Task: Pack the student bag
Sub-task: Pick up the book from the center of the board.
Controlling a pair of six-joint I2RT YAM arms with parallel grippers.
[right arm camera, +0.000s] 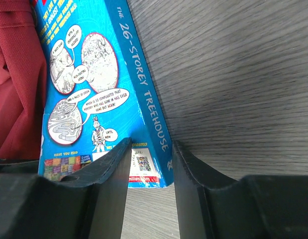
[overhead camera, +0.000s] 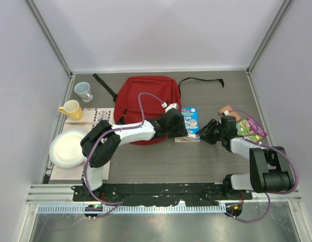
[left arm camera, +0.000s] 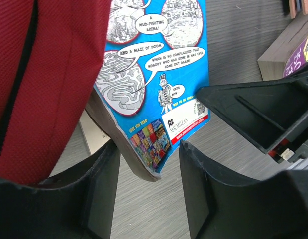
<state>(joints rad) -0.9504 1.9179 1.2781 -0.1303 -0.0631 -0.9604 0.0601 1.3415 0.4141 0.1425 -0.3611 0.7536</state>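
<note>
The student bag (overhead camera: 145, 96) lies flat at the back middle of the table, red with black straps. It also fills the left of the left wrist view (left arm camera: 49, 74) and of the right wrist view (right arm camera: 17, 74). A blue book (overhead camera: 191, 120) lies against its right side, tilted, with the page edge raised (left arm camera: 158, 64). My left gripper (left arm camera: 150, 149) is open, and the book's free corner hangs between its fingers. My right gripper (right arm camera: 152, 144) is shut on the book's spine corner (right arm camera: 94, 99). One finger lies on the back cover, the other beside the spine.
A yellow mug (overhead camera: 71, 109), a pale mug (overhead camera: 83, 91) and a white plate (overhead camera: 67, 148) sit at the left. A purple-green book (overhead camera: 251, 129) and a brown one (overhead camera: 228, 110) lie at the right. A white booklet (left arm camera: 94, 132) lies under the blue book.
</note>
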